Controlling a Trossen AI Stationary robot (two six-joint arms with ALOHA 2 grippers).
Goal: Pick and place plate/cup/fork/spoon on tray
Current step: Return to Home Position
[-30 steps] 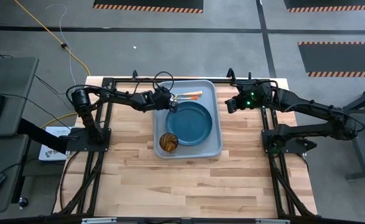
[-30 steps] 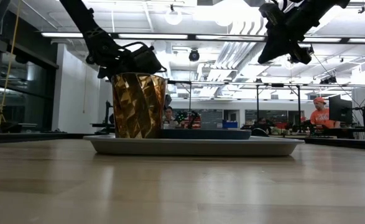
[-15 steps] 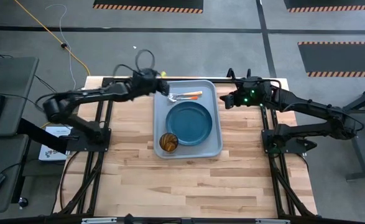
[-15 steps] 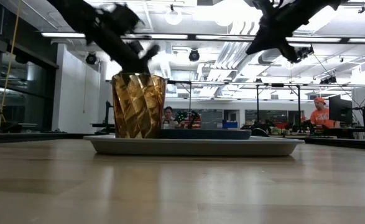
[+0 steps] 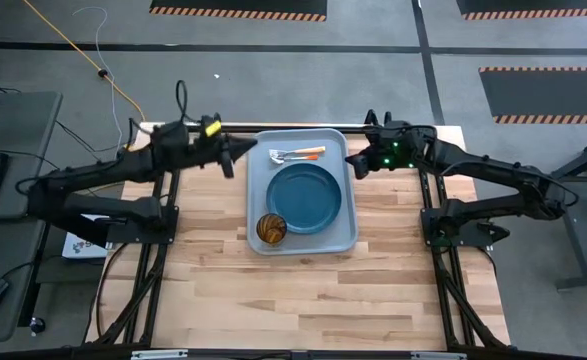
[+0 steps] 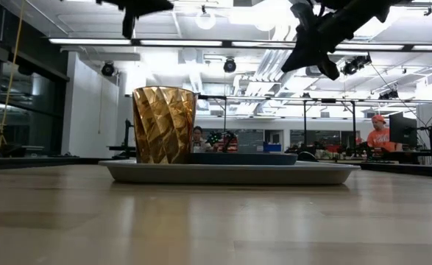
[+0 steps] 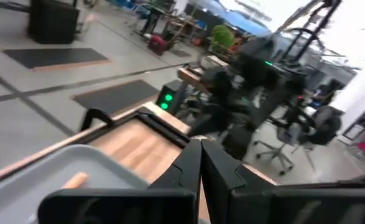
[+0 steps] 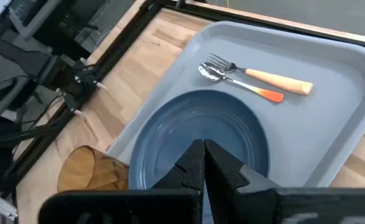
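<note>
The grey-blue tray (image 5: 340, 232) lies in the middle of the table. On it rest the teal plate (image 5: 304, 197), the amber cup (image 5: 271, 228) at its near left corner, and the fork (image 5: 308, 151) and spoon (image 5: 295, 158) side by side along its far edge. All show in the right wrist view: plate (image 8: 198, 127), cup (image 8: 94, 171), fork (image 8: 260, 76), spoon (image 8: 241, 86). My left gripper (image 5: 235, 158) is shut and empty, in the air just left of the tray's far left corner. My right gripper (image 5: 352, 168) is shut and empty above the tray's right edge.
Black frame rails (image 5: 163, 215) run along both sides of the wooden table (image 5: 303, 290); bare wood lies near of the tray. The low view shows the cup (image 6: 164, 125) upright on the tray (image 6: 230, 171), with people in the room far behind.
My left gripper has drawn back from over the tray's far left corner, by the fork and spoon, toward the table's left edge and has gone up. The fork and spoon stay on the tray. My right gripper has edged toward the tray.
</note>
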